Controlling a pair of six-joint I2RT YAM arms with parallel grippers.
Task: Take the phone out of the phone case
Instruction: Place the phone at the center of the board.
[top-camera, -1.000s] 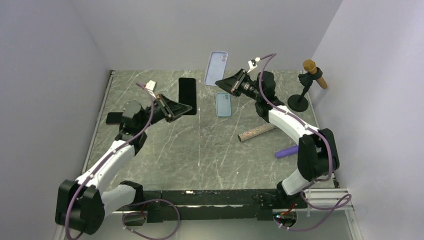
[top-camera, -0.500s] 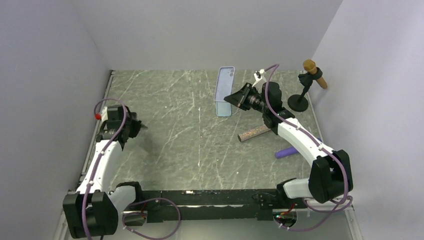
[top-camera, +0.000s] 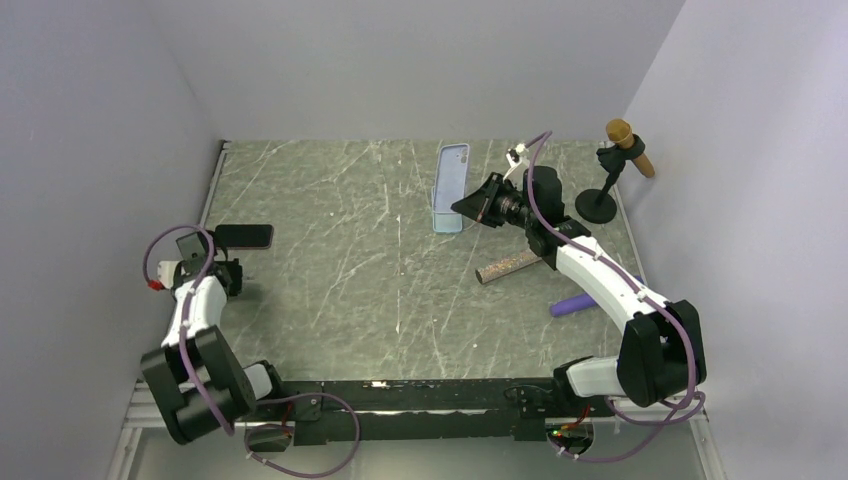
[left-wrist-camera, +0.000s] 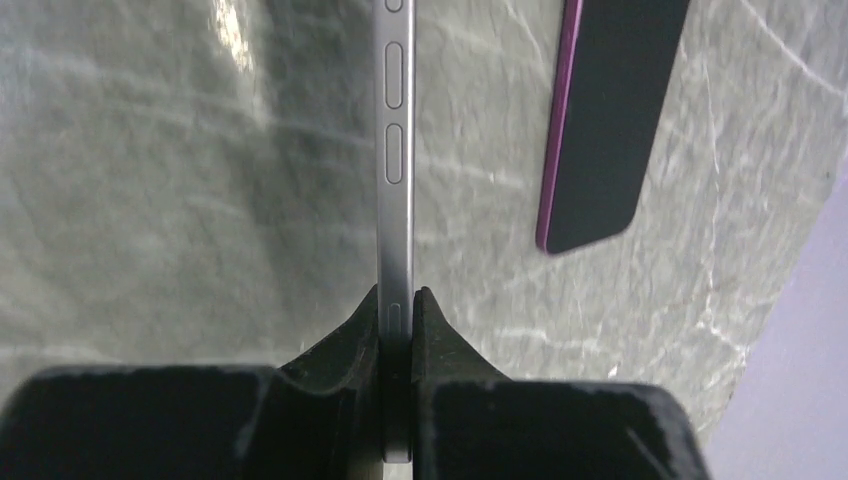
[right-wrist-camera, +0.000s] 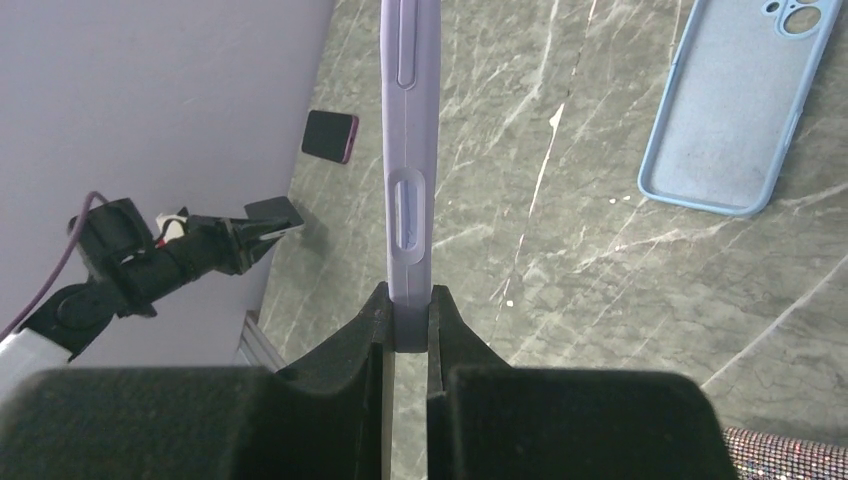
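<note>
My left gripper (left-wrist-camera: 397, 310) is shut on the bare phone (left-wrist-camera: 393, 150), seen edge-on as a silver side with buttons. In the top view it (top-camera: 205, 258) holds the dark phone (top-camera: 190, 243) at the far left edge of the table. My right gripper (right-wrist-camera: 408, 320) is shut on the lilac phone case (right-wrist-camera: 410, 150), also seen edge-on. In the top view the right gripper (top-camera: 478, 207) holds the case (top-camera: 452, 172) above the table at the back centre. Phone and case are far apart.
A light blue case (right-wrist-camera: 735, 110) lies on the table under the lilac one. A black phone with a magenta edge (top-camera: 243, 236) lies near my left gripper. A glittery bar (top-camera: 513, 265), a purple cylinder (top-camera: 572, 304) and a microphone on a stand (top-camera: 620, 140) are at the right.
My left arm has swung from the table's centre back to the far left, carrying the phone. My right gripper has turned the lilac case a little and shifted slightly right.
</note>
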